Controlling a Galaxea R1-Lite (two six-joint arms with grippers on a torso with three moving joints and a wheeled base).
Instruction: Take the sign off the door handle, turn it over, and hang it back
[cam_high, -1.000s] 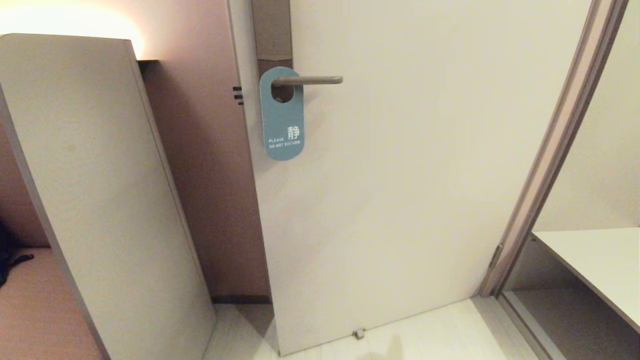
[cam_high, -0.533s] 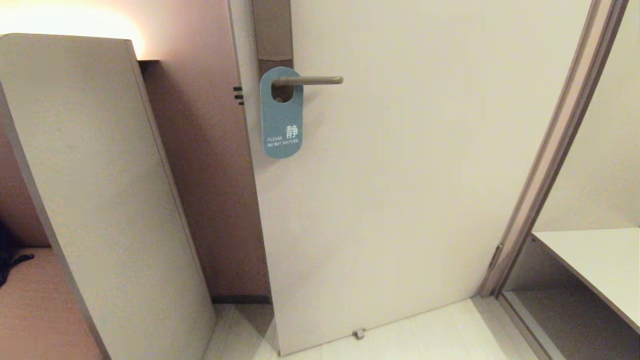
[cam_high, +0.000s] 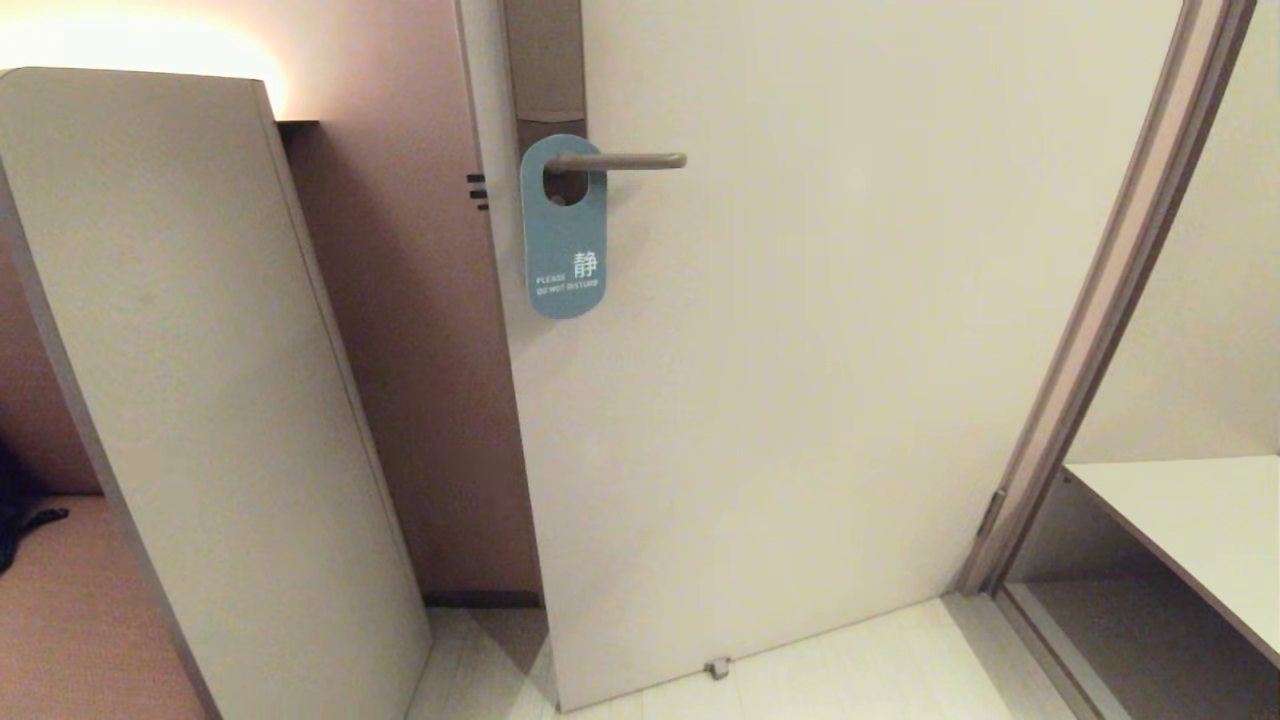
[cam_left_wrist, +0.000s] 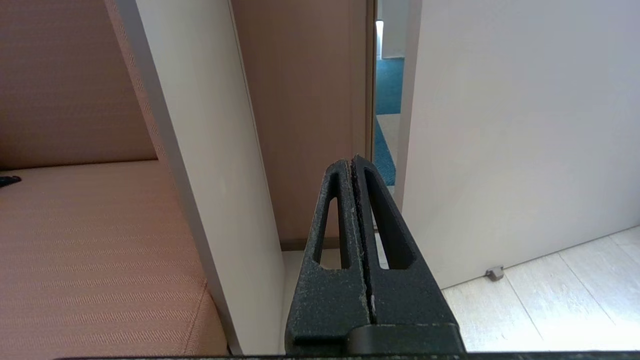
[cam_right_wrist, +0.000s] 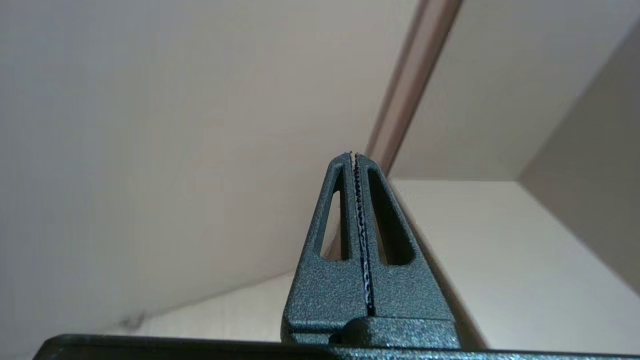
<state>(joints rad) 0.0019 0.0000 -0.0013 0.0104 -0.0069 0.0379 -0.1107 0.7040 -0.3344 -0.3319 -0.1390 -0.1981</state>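
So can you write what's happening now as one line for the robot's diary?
sign: hanging on door handle, text side out | left claw: shut, empty | right claw: shut, empty, away from sign

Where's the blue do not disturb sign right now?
In the head view, the blue oval card sign hangs on the grey metal lever handle of the pale door, near the door's left edge, printed side facing out.

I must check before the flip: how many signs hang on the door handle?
1. The blue sign hangs on the handle, near its lock end, flat against the door. No second sign shows, though one behind it would be hidden.
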